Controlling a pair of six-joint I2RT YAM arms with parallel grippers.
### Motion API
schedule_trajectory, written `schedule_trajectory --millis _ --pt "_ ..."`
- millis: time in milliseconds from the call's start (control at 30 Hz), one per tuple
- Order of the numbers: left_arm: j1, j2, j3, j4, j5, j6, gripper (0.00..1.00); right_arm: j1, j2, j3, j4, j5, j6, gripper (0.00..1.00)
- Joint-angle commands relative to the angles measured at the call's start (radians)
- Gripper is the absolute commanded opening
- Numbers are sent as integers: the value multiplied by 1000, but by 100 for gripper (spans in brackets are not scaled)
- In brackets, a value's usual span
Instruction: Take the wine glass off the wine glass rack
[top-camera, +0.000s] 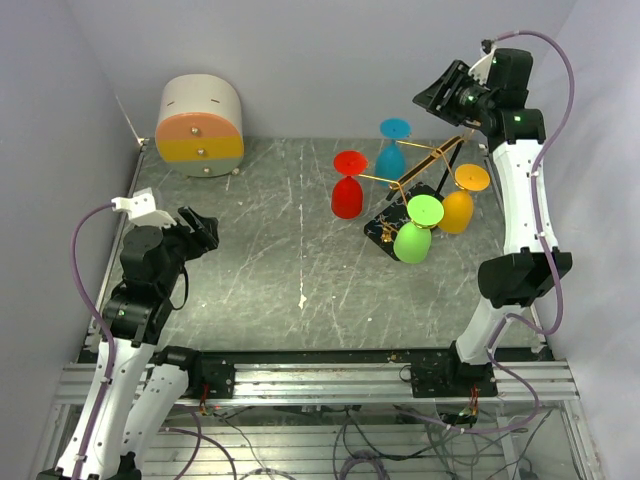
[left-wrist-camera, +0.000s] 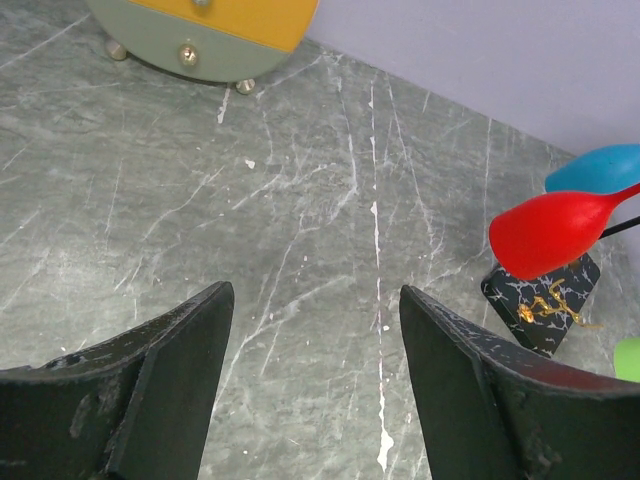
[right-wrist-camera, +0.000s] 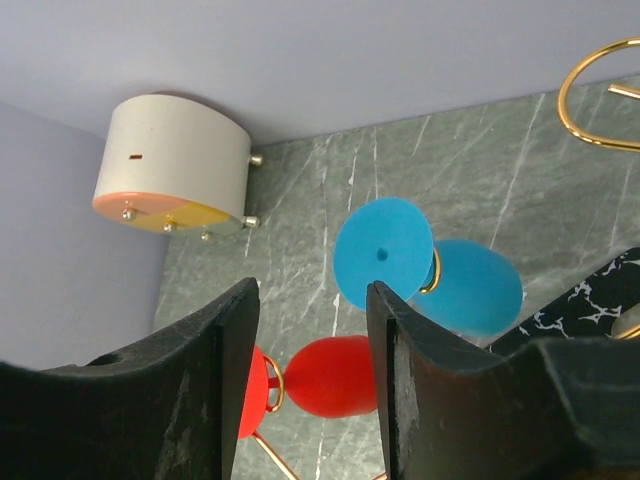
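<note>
My left gripper (left-wrist-camera: 312, 370) hangs idle, fingers apart, over the table (left-wrist-camera: 200, 200). Farther out, 4 glasses (top-camera: 347, 198) hang bowl-down by their feet on the wine glass rack (top-camera: 383, 230). Beyond, my right gripper (right-wrist-camera: 312, 380), fingers spread, hovers above the blue wine glass (right-wrist-camera: 383, 252), probably to line up.

There are four wine glasses: one red (top-camera: 347, 198), one blue (top-camera: 390, 161), one orange (top-camera: 456, 212), one green (top-camera: 412, 242). There is one rack (top-camera: 379, 230) and one drawer box (top-camera: 200, 125).
</note>
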Motion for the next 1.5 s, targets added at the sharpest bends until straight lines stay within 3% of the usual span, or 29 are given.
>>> schedule_trajectory --millis 0,933,1467 --pt "9 -4 21 -2 11 10 78 -7 16 -23 -10 -13 -12 46" --pt "9 -7 18 -6 8 6 77 -7 150 -38 -26 -34 -29 40" --pt "9 -8 17 -1 10 3 77 -6 154 -60 81 -31 -24 39"
